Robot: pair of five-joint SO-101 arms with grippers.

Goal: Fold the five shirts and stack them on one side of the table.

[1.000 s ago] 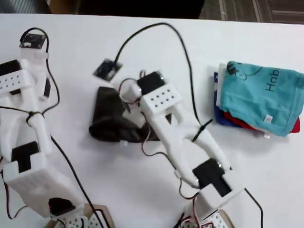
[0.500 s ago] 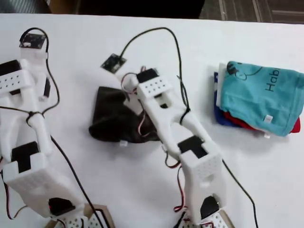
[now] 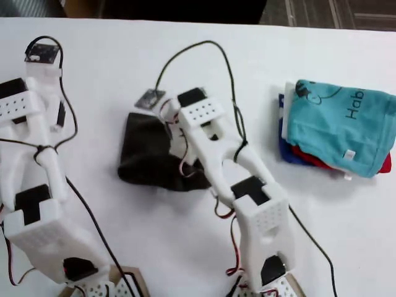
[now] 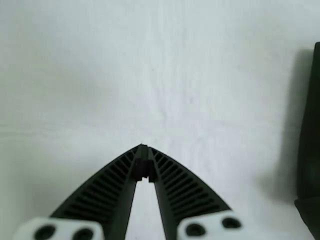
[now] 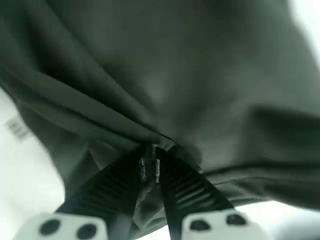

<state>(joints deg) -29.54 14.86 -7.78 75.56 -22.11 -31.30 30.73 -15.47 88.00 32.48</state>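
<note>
High camera: fixed above the table [image 3: 124, 55], facing down from the arms' base side, far enough back to take in both arms. Left wrist camera: looks along the left gripper [image 4: 143, 162] at the table, near it. Right wrist camera: looks along the right gripper [image 5: 150, 167], very near the dark shirt [image 5: 190, 75]. All 3 views share that shirt.

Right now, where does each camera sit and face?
High view: fixed overhead, looking down at table, both arms, dark shirt, folded stack.
Left wrist view: on left arm, facing table past shut jaws.
Right wrist view: on right arm, facing dark shirt pinched in its jaws.
Shared: high and right wrist views show the dark shirt.
</note>
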